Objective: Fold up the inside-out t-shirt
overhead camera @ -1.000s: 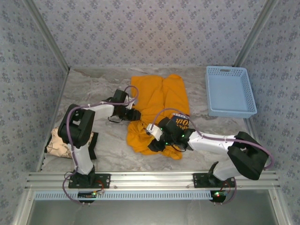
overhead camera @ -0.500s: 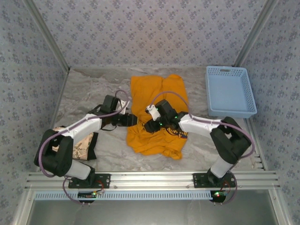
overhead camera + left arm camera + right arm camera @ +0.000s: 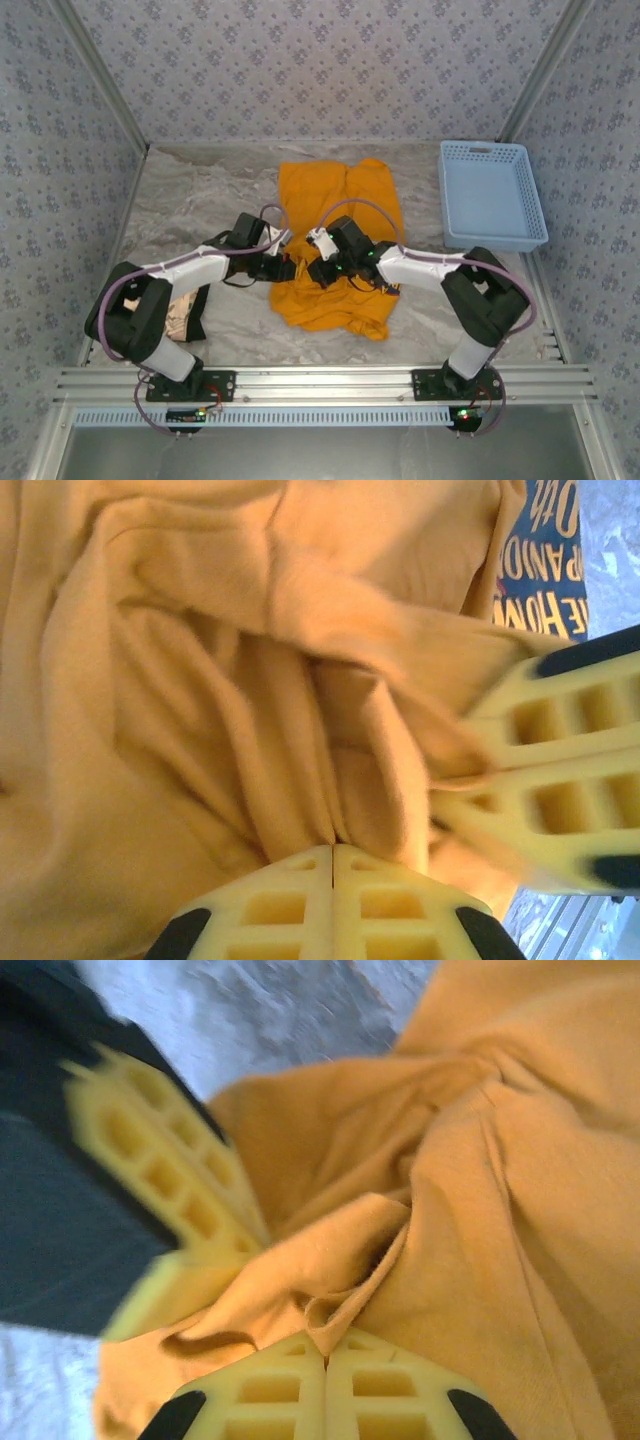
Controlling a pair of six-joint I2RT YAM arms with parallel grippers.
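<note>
Inside-out t-shirt (image 3: 335,200), orange-yellow, crumpled at the middle of the marbled table (image 3: 190,200); far part spread fairly flat, near part bunched in folds. Left gripper (image 3: 285,268) at the left edge of the bunched part. Right gripper (image 3: 318,272) just beside it on the cloth, tips of the two facing each other and close to touching.

From the left wrist: left gripper (image 3: 332,848) with yellow fingers pressed together, pinching a ridge of the t-shirt (image 3: 200,680) right at the tips. Right gripper (image 3: 445,785) at the right side, likewise pressed together, nipping cloth at its tip. Blue printed patch (image 3: 545,560) with yellow letters at the top right corner, past a fold.

From the right wrist: right gripper (image 3: 325,1355) closed tight on a small fold of the t-shirt (image 3: 520,1160). Left gripper (image 3: 245,1252) opposite, blurred, fingers meeting at the cloth edge, bare table (image 3: 300,1010) behind.

Light blue basket (image 3: 492,195) at the far right of the table, well apart from the t-shirt. Beige cloth (image 3: 180,315) at the near left, partly under the left arm.
</note>
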